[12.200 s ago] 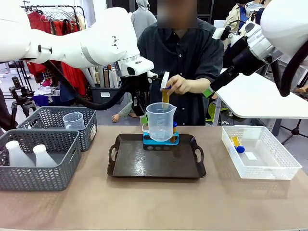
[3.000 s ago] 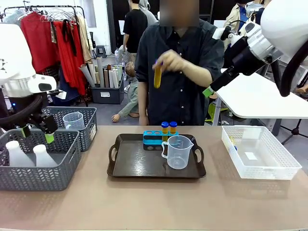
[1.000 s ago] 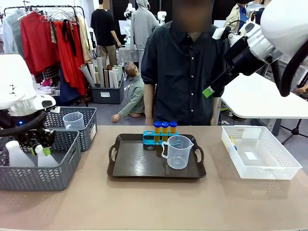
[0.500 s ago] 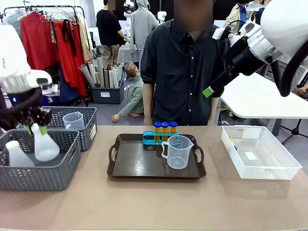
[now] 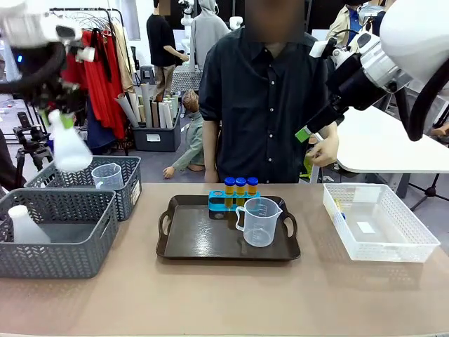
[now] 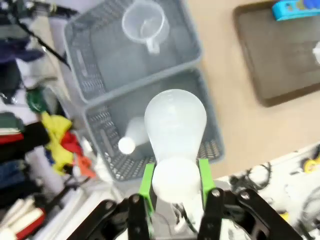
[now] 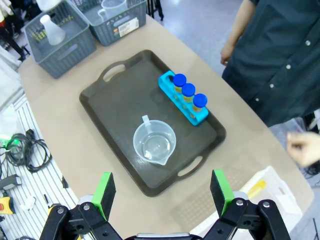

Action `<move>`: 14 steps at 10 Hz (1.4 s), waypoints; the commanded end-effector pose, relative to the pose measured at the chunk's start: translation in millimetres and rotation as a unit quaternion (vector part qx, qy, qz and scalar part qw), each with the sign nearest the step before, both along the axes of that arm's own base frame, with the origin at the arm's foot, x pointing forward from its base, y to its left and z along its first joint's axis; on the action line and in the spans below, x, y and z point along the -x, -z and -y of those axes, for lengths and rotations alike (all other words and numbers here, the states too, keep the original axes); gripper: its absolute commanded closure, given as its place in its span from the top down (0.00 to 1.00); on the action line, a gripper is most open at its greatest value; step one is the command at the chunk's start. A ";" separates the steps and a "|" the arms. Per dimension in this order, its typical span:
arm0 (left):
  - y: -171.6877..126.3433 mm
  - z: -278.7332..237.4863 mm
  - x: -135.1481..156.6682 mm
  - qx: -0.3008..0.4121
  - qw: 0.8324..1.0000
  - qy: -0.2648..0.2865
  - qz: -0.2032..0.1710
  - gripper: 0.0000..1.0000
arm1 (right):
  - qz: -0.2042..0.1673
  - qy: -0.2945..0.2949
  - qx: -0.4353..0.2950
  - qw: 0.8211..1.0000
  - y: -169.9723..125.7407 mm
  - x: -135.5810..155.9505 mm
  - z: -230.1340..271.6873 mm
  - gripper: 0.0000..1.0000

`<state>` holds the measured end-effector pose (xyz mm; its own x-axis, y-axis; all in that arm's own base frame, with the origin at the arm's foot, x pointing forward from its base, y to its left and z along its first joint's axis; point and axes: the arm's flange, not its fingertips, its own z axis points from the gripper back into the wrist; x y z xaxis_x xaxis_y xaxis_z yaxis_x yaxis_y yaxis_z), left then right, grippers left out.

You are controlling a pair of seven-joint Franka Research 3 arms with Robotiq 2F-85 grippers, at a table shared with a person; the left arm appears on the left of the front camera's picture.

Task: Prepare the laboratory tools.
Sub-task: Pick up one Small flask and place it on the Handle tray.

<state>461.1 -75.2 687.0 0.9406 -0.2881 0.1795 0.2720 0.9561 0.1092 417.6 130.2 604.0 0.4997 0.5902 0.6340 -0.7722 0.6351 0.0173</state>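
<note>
My left gripper point(image 5: 60, 116) is shut on the neck of a translucent white conical flask point(image 5: 71, 149), which hangs high above the grey baskets. In the left wrist view the flask point(image 6: 175, 122) sits between the green pads point(image 6: 148, 181). Three blue-capped tubes of amber liquid point(image 5: 240, 187) stand in a blue rack at the back of the dark tray point(image 5: 189, 247). A clear measuring beaker point(image 5: 259, 222) stands on the tray in front of them. Another tube point(image 7: 256, 189) lies in the white bin. My right gripper point(image 7: 162, 192) hangs open high over the tray.
The front grey basket point(image 5: 56, 249) holds a second flask point(image 5: 24, 225); the basket behind it point(image 5: 130, 184) holds another beaker point(image 5: 106, 175). A white bin point(image 5: 379, 223) stands right of the tray. The person stands across the table, one hand point(image 5: 323, 150) near my right arm.
My left gripper closed on a flask in the front basket and lifted it well above the baskets. The person set a third tube into the rack and lowered the hand to the right.
</note>
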 end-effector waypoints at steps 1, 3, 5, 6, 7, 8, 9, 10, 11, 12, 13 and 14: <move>-40.0 18.2 -14.5 0.000 0.998 0.061 0.019 0.00 | 0.000 -0.003 -0.007 1.000 0.4 0.1 0.5 1.00; -77.0 48.1 -17.0 -0.009 0.992 0.111 0.051 0.00 | 0.000 -0.003 -0.007 1.000 0.4 0.1 0.5 1.00; -92.1 77.1 -21.5 -0.005 0.983 0.177 0.055 0.00 | 0.000 -0.003 -0.007 1.000 0.4 0.1 0.5 1.00; -97.2 94.8 -24.8 0.000 0.976 0.209 0.065 0.00 | 0.000 -0.003 -0.007 1.000 0.4 0.1 0.5 1.00; -99.0 111.4 -24.9 0.003 0.967 0.247 0.057 0.00 | 0.000 -0.003 -0.007 1.000 0.4 0.1 0.5 1.00; -97.2 126.5 -27.0 0.001 0.960 0.274 0.062 0.00 | 0.000 -0.003 -0.007 1.000 0.4 0.1 0.5 1.00; -95.4 140.2 -25.4 0.005 0.952 0.301 0.060 0.00 | 0.000 -0.003 -0.007 1.000 0.4 0.1 0.5 1.00; -88.3 157.1 -21.5 0.012 0.941 0.331 0.064 0.00 | 0.000 -0.003 -0.007 1.000 0.4 0.1 0.5 1.00; -74.6 172.7 -18.9 0.013 0.934 0.354 0.051 0.00 | 0.000 -0.003 -0.007 1.000 0.4 0.1 0.5 1.00; -57.1 187.5 -15.4 0.015 0.925 0.377 0.034 0.00 | 0.000 -0.003 -0.007 1.000 0.4 0.1 0.5 1.00; -38.3 195.9 -13.3 0.014 0.917 0.398 0.025 0.00 | 0.000 -0.003 -0.007 1.000 0.4 0.1 0.5 1.00; -20.7 201.9 -5.7 0.008 0.909 0.416 0.023 0.00 | 0.000 -0.003 -0.007 1.000 0.4 0.1 0.5 1.00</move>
